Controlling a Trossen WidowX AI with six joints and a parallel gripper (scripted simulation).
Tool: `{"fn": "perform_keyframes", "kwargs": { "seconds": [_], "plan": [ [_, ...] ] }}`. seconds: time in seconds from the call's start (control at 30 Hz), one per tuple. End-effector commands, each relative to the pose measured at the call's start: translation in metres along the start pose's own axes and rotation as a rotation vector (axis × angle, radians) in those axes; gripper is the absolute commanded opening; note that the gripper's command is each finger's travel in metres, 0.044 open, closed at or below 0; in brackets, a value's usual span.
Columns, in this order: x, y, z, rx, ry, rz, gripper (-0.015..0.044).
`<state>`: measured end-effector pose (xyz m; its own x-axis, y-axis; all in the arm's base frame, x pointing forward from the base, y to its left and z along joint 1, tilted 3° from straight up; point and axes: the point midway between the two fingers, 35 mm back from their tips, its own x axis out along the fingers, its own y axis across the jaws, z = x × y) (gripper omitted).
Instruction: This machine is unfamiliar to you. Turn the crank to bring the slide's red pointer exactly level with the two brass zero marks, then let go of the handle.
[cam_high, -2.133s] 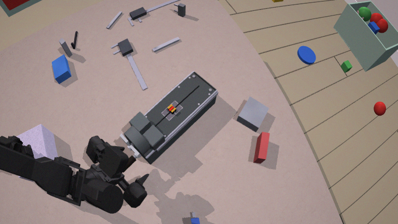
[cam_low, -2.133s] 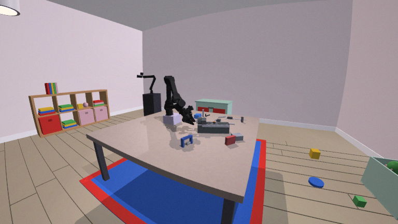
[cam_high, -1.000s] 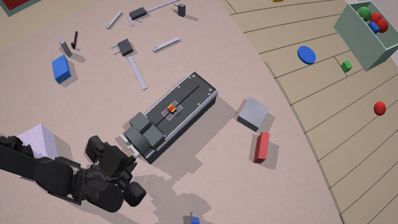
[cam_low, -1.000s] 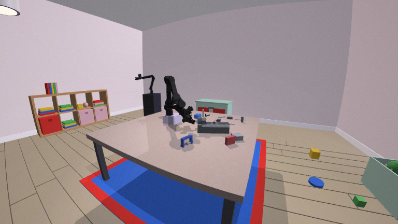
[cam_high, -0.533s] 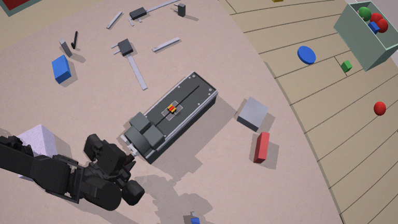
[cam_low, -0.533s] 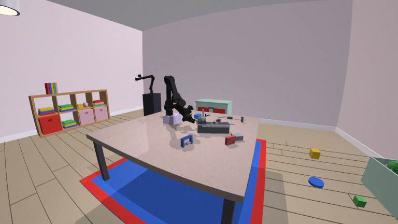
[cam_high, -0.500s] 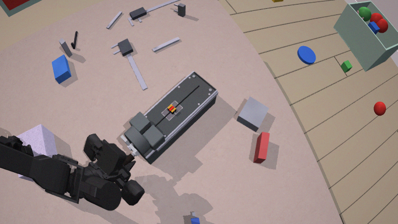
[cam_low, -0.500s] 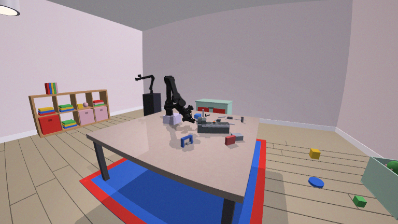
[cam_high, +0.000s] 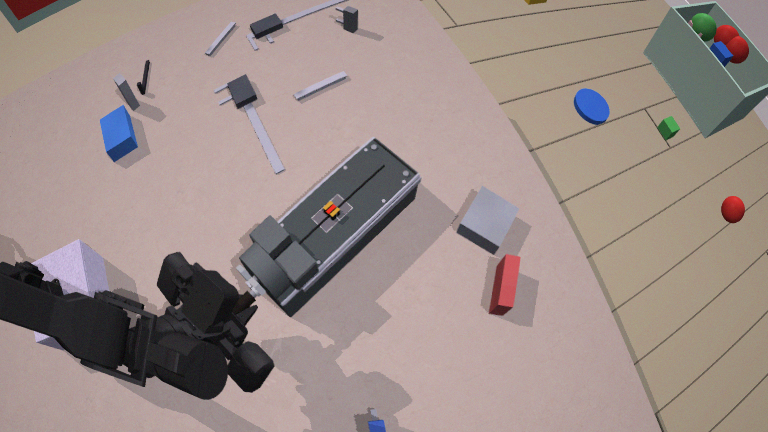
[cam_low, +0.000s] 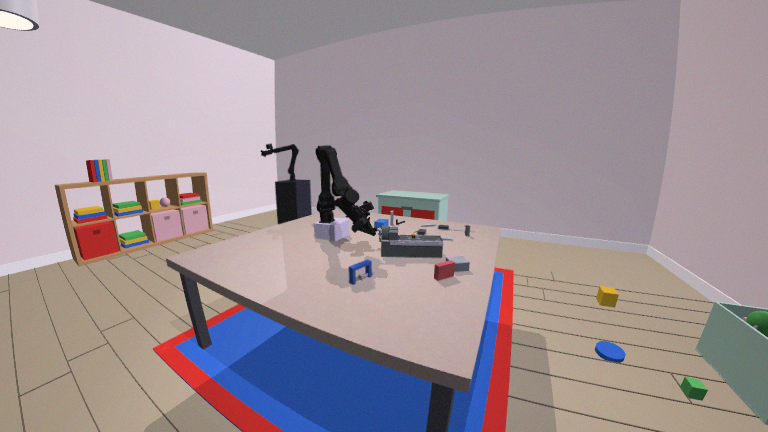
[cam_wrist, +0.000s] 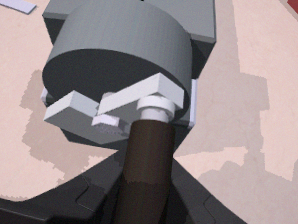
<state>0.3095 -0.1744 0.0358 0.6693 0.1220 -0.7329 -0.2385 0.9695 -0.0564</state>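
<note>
So the machine is a long dark grey metal box with pale rails (cam_high: 354, 225) (cam_low: 411, 247), sitting angled on the desk, inboard of its edges. Its pale cranked arm with a dark brown cylindrical handle (cam_high: 244, 301) (cam_wrist: 149, 165) is clamped in the pincer (cam_high: 248, 317) (cam_wrist: 145, 161). Small red pointer (cam_high: 331, 209) sits between the two brass-yellow marks, looks about level.

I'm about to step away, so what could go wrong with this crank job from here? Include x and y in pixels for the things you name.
The hand (cam_high: 248, 317) (cam_wrist: 145, 161) is closed on the brown handle (cam_high: 244, 301) (cam_wrist: 149, 155); its grip could slip as the crank turns. The red pointer (cam_high: 331, 208) looks tiny from above, so it might stop slightly off the marks.
</note>
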Motion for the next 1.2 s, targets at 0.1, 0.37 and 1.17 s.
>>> {"fn": "perform_keyframes", "kwargs": {
  "seconds": [0.1, 0.37, 1.17],
  "plan": [
    [-0.0035, 0.0065, 0.0032, 0.004, -0.007, 0.005, 0.0000],
    [-0.0035, 0.0082, 0.0032, 0.004, -0.007, 0.005, 0.0000],
    [-0.0034, 0.0086, 0.0030, 0.004, -0.007, 0.005, 0.0000]
  ]
}}
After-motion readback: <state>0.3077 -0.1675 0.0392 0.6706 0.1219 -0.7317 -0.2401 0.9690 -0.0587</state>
